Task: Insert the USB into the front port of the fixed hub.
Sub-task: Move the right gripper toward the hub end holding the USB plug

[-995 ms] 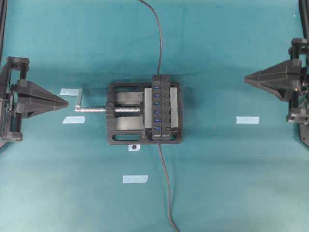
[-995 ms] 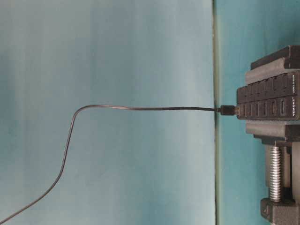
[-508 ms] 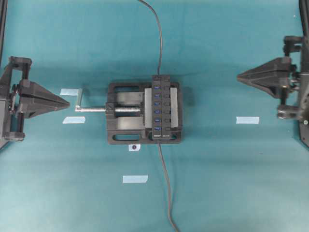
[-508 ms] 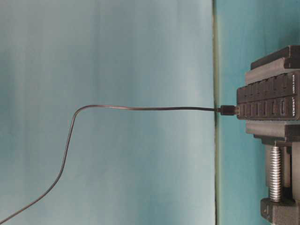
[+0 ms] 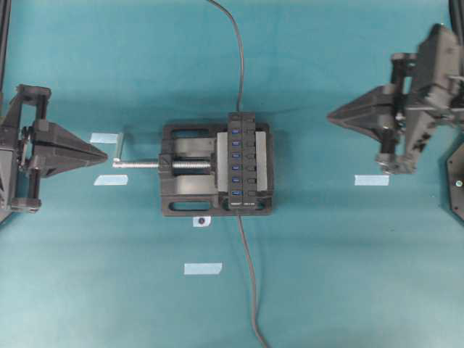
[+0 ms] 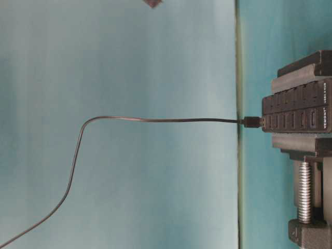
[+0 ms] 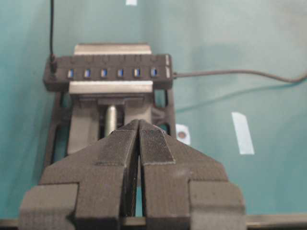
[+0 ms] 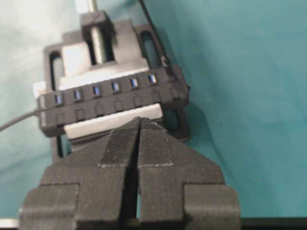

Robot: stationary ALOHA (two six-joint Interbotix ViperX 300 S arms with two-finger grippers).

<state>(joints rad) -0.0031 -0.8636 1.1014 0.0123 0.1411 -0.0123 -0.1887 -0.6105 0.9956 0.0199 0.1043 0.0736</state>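
Your fixed hub is sitting clamped in the black screw vise at the middle of the teal table, its blue ports in a row. The USB is sitting seated in the hub's end port in the table-level view, its thin cable trailing away and curving off. Your left gripper is hovering at the left edge, near the vise's screw handle, with its jaws pressed together on nothing. Your right gripper is hanging well apart from the hub, pointing toward it, its jaws likewise pinched together and empty.
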